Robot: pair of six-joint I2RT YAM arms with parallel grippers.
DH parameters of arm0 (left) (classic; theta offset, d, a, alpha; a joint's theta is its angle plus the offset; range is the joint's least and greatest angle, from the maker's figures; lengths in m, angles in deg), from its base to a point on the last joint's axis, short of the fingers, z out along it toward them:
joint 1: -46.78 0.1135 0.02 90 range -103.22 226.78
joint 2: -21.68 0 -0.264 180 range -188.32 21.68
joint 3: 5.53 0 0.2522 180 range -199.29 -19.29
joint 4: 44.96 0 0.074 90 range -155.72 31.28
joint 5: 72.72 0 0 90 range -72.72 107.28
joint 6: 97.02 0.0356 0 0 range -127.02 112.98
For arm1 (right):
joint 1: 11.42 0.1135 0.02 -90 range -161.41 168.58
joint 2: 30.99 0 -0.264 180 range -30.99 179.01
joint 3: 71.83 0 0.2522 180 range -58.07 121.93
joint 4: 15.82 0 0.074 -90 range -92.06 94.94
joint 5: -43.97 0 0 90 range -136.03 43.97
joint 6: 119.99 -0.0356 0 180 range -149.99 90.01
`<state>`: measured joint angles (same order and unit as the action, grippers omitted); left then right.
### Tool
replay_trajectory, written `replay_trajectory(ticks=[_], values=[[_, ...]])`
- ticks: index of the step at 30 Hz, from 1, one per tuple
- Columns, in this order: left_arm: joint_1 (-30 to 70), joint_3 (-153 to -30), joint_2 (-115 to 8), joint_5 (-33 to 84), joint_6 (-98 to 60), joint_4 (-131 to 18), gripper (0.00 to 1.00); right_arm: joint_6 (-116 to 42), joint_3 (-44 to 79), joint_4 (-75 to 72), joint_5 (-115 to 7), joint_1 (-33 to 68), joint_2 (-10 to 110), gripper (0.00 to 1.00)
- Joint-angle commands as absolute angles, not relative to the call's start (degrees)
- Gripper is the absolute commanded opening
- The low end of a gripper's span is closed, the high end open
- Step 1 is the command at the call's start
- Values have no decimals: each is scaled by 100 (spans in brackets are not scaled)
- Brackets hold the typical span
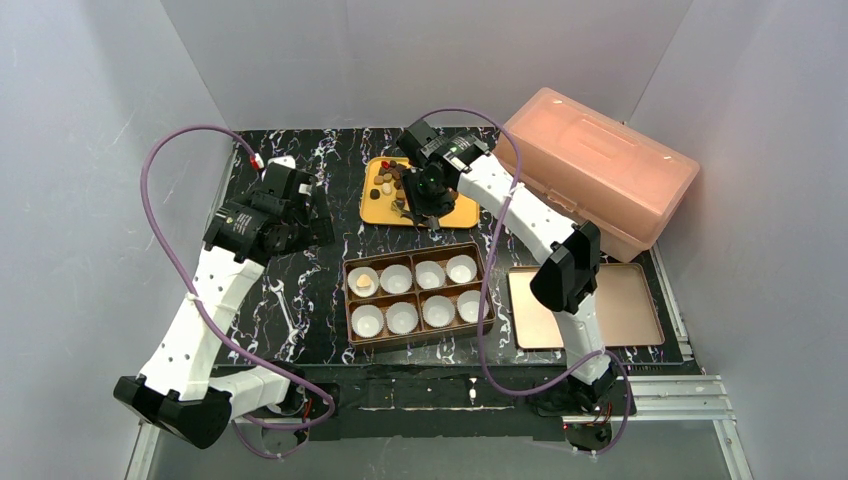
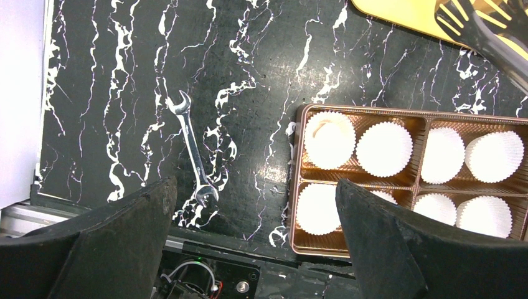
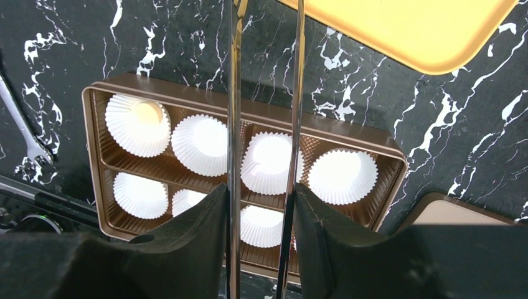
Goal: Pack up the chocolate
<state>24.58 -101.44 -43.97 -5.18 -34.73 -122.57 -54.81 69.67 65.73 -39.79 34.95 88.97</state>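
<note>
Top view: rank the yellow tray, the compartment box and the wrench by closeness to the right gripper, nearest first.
1. yellow tray: right at the right gripper, overlapped by it, on the table's far side.
2. compartment box: mid-table, toward the arm bases.
3. wrench: farthest, on the left by the left arm.

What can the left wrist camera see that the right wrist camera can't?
Only the left wrist view: the whole wrench, and the left jaws, wide open and empty. Only the right wrist view: the right jaws clamped on shiny tongs, and a tan tray corner. Both: the brown box of white paper cups and the yellow tray.
</note>
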Motion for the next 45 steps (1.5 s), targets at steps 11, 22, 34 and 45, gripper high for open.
replay_trajectory(ticks=[11, 22, 34, 45], values=[[2498, -9982, -4355, -495, -3462, -12249, 99, -5228, 7647, 6295, -3870, 3372, 9474, 48], [2507, -9976, -4336, -522, -3444, -12259, 99, -5203, 7832, 6162, -3950, 3284, 9861, 49], [2515, -9973, -4351, -505, -3444, -12284, 99, -5209, 7758, 6001, -4070, 3260, 9979, 47], [2516, -10030, -4367, -522, -3436, -12297, 100, -5198, 7552, 5970, -4056, 3251, 9787, 36]])
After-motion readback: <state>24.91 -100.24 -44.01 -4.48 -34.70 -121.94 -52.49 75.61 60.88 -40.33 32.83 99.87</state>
